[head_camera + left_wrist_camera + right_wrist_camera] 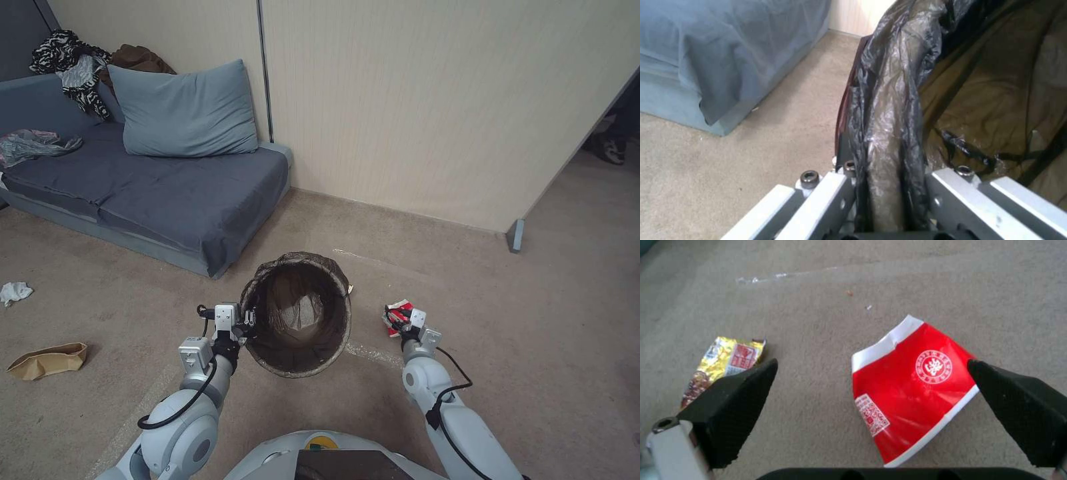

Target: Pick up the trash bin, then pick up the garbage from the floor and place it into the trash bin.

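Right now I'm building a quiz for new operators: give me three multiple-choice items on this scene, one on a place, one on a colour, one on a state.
1. Where does the flattened paper cup lie?
A. on the sofa
B. on the carpet under the right gripper
C. inside the trash bin

2. What colours is that cup?
A. red and white
B. blue and grey
C. green and black

3. How is the left gripper?
A. open over the floor
B. shut on the trash bin at its bag-covered rim
C. shut on a pillow

Answers:
1 B, the right wrist view shows the cup on carpet between the spread fingers.
2 A, red body with a white edge and print.
3 B, the left wrist view shows the lined rim clamped between the fingers.
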You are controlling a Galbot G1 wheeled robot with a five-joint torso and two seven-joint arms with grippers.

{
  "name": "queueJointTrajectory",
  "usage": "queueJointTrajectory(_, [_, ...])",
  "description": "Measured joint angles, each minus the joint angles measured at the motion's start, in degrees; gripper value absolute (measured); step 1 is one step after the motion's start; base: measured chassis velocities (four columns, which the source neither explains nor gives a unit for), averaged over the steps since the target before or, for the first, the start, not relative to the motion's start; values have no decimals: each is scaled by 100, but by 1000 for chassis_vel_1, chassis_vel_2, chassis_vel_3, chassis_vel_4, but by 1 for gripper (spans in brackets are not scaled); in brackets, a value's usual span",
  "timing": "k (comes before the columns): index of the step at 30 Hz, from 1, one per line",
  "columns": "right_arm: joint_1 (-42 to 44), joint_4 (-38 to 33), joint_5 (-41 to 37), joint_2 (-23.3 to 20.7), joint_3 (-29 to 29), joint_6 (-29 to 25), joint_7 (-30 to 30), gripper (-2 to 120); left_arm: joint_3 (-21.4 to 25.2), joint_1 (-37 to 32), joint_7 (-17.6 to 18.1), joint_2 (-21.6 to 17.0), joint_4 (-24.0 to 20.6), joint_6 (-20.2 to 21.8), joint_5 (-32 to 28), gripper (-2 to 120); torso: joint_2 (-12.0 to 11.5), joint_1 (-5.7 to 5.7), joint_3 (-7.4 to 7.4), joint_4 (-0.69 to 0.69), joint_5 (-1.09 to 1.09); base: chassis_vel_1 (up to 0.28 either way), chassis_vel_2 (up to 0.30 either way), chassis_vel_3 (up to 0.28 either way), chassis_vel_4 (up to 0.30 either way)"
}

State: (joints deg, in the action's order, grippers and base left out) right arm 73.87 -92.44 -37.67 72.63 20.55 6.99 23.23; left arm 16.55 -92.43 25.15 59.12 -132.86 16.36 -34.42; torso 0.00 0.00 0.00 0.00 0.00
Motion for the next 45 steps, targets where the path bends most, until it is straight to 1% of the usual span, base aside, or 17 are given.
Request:
queueJointTrajectory(4, [-81,232,139,45,-57,-33,-53,100,-20,7,-3,4,0,0,4,2,0,0,0,0,0,0,0,0,0])
queueJointTrajectory(6, [-204,481,217,113,-117,-54,-68,100,-30,21,-4,-3,0,0,1,2,0,0,0,0,0,0,0,0,0])
queueJointTrajectory(10, [-319,675,270,168,-165,-54,-69,100,-31,41,-4,-18,0,0,-13,2,0,0,0,0,0,0,0,0,0])
queueJointTrajectory(20, [-777,1408,482,301,-262,-125,-112,100,-89,212,5,-70,62,6,-151,2,0,0,0,0,0,0,0,0,0])
queueJointTrajectory(33, [-953,1697,540,348,-277,-155,-130,100,-133,281,16,-84,107,11,-197,2,0,0,0,0,0,0,0,0,0])
queueJointTrajectory(45, [-1176,2145,589,408,-380,-86,-141,100,-142,281,24,-84,103,19,-225,2,0,0,0,0,1,0,0,0,0])
